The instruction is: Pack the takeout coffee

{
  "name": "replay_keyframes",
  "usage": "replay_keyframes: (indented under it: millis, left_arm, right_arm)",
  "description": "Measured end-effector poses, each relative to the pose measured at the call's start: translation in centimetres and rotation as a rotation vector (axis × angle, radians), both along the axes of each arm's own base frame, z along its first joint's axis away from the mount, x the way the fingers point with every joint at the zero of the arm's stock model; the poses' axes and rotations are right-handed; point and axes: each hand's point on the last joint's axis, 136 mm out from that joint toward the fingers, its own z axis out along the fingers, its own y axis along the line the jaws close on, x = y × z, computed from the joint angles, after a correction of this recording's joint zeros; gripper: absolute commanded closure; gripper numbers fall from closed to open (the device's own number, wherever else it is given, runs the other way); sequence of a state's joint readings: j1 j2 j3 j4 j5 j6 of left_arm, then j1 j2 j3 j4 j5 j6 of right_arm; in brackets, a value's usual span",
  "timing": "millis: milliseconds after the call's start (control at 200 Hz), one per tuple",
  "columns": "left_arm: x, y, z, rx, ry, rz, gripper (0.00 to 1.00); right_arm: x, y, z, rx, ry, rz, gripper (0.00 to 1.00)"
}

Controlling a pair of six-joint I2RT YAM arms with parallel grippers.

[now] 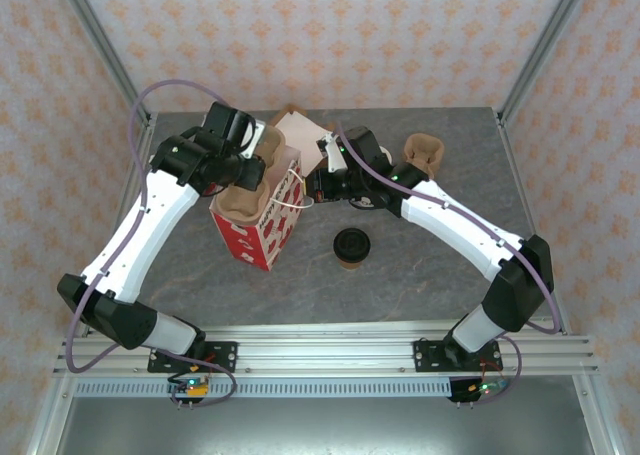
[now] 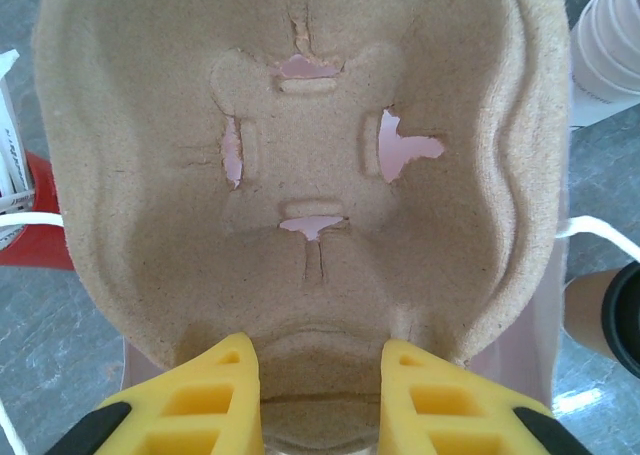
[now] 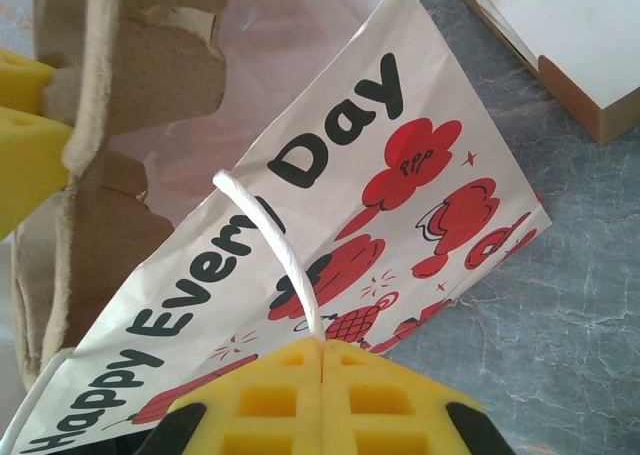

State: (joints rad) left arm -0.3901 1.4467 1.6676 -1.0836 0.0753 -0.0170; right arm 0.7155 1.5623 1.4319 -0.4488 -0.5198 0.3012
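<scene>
Overhead first. A grey stone-look table (image 1: 420,275) is closed in by peach patterned wall panels (image 1: 330,35) on an aluminium frame (image 1: 95,35). The left gripper (image 1: 248,165) is clamped on a pulp cup carrier (image 1: 243,197), which sits at the mouth of a red-and-white paper bag (image 1: 262,230); how deep it sits, cannot tell. The right gripper (image 1: 315,188) is just beside the bag's rim, jaws closed on the white cord handle (image 1: 292,203). The takeout coffee (image 1: 352,247) stands upright on the table, black lid up, near the right jaws on their base-ward side, touching neither them nor the bag. A second pulp carrier (image 1: 423,153) lies beyond the right wrist. An open carton (image 1: 298,130) sits past both jaws.

Left wrist. The yellow fingers (image 2: 215,400) pinch the carrier's near edge and its bowl spreads ahead of the jaws, pink showing through the slits. Right of the jaws, at the frame edge, is the coffee's tan wall and black lid. Ahead and to the right is a stack of white cups (image 2: 605,45) on the grey surface.

Right wrist. The jaws are pressed together with the cord caught between the tips. Ahead of them is the bag panel printed "Happy Every Day". Left of them is the carrier. Far right ahead is a corner of the carton, with veined grey table beneath.
</scene>
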Motion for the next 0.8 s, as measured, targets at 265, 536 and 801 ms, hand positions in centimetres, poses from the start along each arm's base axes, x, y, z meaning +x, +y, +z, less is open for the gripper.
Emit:
replay_keyframes:
  millis: [265,536,801]
  left_arm:
    - [-0.3,0.2,-1.4,0.024,0.033,-0.008,0.76]
    - [-1.0,0.1,-1.5,0.012,0.039,-0.025,0.76]
    - [-1.3,-0.2,-1.7,-0.005,0.051,-0.039,0.76]
  right_arm:
    - [0.0,0.0,0.0,0.000,0.000,0.000,0.97]
    - [0.1,-0.1,0.0,-0.003,-0.003,-0.006,0.98]
    - [0.1,-0.1,0.0,-0.001,0.002,-0.011,0.98]
